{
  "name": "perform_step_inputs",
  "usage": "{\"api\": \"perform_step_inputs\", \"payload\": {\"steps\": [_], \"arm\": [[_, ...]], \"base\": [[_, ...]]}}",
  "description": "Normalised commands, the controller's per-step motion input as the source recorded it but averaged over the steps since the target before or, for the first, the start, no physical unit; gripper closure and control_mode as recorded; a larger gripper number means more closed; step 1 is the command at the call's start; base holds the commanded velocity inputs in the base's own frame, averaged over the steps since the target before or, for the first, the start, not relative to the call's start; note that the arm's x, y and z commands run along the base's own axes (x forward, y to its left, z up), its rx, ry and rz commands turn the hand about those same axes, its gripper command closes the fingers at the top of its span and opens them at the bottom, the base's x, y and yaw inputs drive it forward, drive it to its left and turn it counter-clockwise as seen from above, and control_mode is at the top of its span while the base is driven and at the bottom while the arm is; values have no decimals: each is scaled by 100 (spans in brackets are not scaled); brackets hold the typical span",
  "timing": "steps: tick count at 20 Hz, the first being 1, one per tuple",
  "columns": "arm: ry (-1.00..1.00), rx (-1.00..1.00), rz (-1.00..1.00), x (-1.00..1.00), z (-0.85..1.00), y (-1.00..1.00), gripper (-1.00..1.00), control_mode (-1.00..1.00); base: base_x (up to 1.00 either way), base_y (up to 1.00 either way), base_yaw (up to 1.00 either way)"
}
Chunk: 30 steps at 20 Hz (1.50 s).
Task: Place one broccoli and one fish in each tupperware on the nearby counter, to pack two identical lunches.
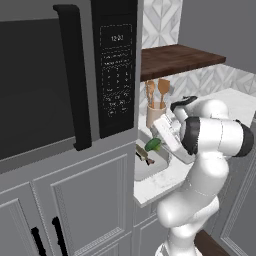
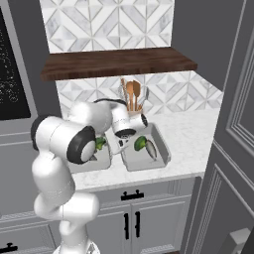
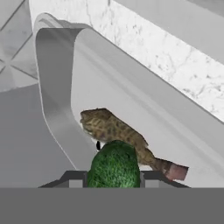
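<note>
Two pale-grey tupperware stand side by side on the white counter (image 2: 193, 134). My gripper (image 2: 138, 141) is shut on a green broccoli (image 2: 140, 144) and hangs low over the left tupperware. A brown fish (image 2: 151, 151) lies in that tray just beside the floret. In the hand view the broccoli (image 3: 114, 164) sits between my fingertips, with the fish (image 3: 118, 133) right behind it on the tray floor (image 3: 83, 87). The right tupperware holds another broccoli (image 2: 100, 144), and my arm covers much of the left one. From the left base the held broccoli (image 1: 153, 144) shows above the fish (image 1: 145, 156).
A tan utensil crock (image 2: 133, 106) with wooden spoons stands just behind the trays, under a dark wooden shelf (image 2: 119, 62). A tall cabinet with a black microwave (image 1: 60, 75) closes the left side. A grey panelled wall (image 2: 233, 129) bounds the right. Bare counter lies right of the trays.
</note>
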Motion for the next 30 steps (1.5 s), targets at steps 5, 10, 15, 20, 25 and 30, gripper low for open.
{"api": "perform_step_inputs", "payload": {"steps": [5, 10, 15, 20, 25, 30], "arm": [[2, 0, 22, 41, -61, 5, 100, -100], [0, 0, 17, -8, -41, 34, 100, -100], [-6, 0, 12, -18, -21, 44, 100, -100], [-9, 0, 11, -7, -49, 33, 100, -100], [-14, 0, 9, -19, -32, 43, -100, -100], [-23, 0, 3, -33, 3, 6, -100, -100]], "base": [[0, 0, 0], [0, 0, 0], [0, 0, 0], [0, 0, 0], [0, 0, 0], [0, 0, 0]]}}
